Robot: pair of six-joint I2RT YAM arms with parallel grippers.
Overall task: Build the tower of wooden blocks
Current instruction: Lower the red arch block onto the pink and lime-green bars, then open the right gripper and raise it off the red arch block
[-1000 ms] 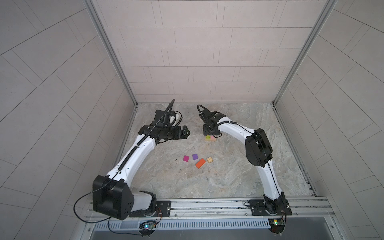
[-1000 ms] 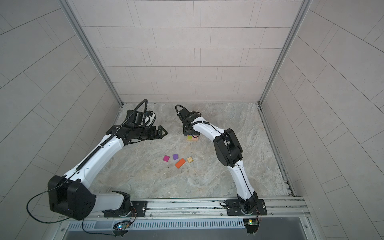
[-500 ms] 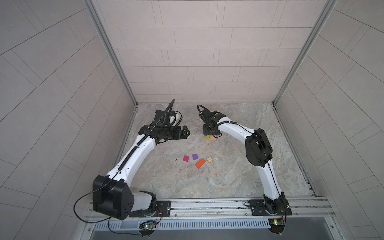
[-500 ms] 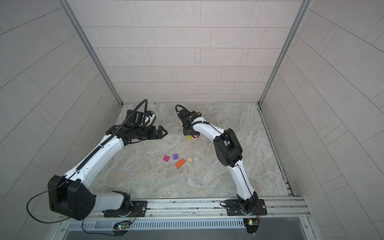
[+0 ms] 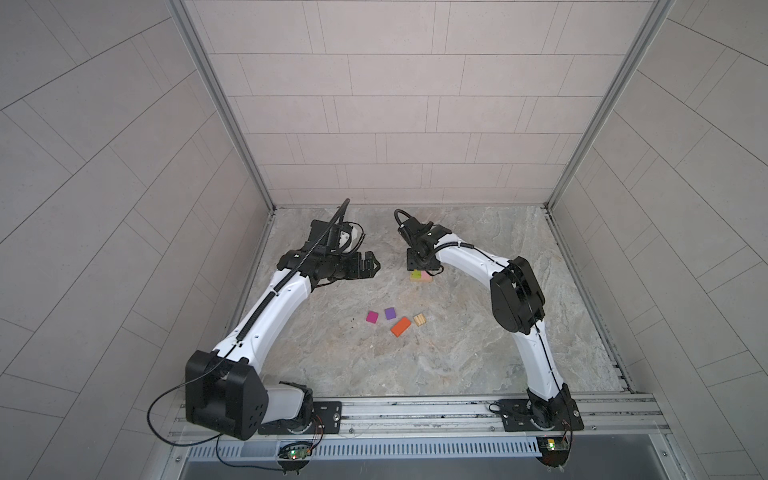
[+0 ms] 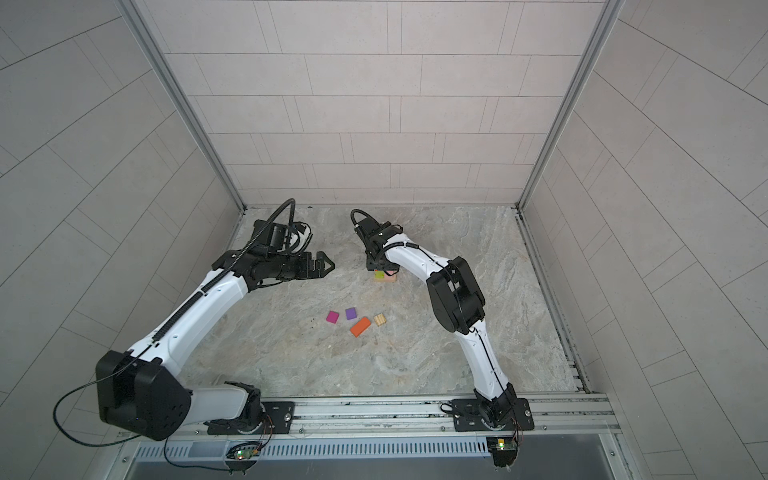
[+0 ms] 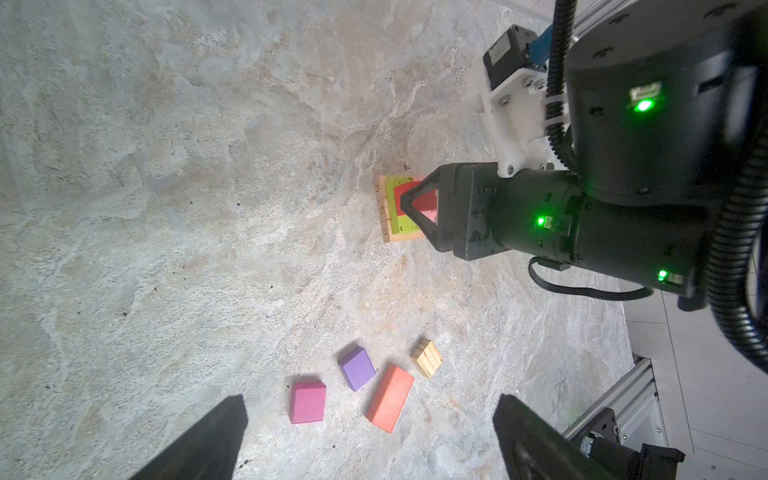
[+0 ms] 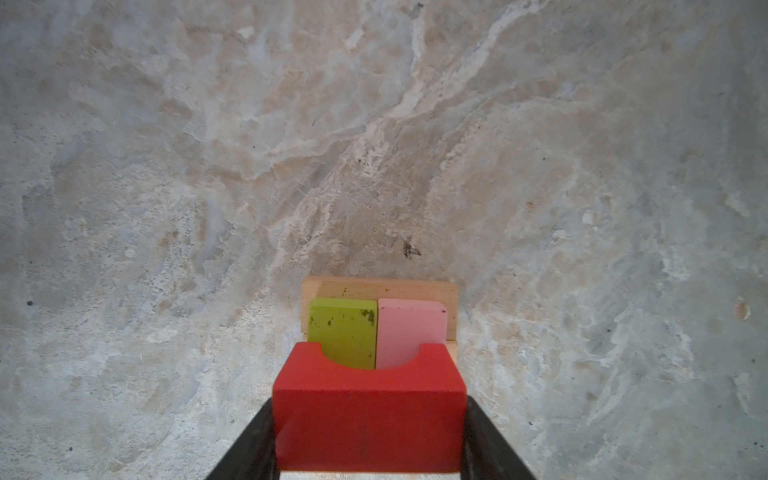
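One red arch [image 8: 370, 415] is clamped by the right gripper [image 7: 409, 204] over the tower [image 5: 419, 278]; four loose blocks [image 5: 400, 326] are seen at seven o'clock; left gripper [image 5: 373, 266] spread wide.

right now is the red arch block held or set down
Held: jaws of the right gripper clamp both sides of the red wooden arch block.

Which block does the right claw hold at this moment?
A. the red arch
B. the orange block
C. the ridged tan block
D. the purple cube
A: in the right wrist view the right claw is closed on the sides of the red arch, which is over the green block and the pink block of the stack.
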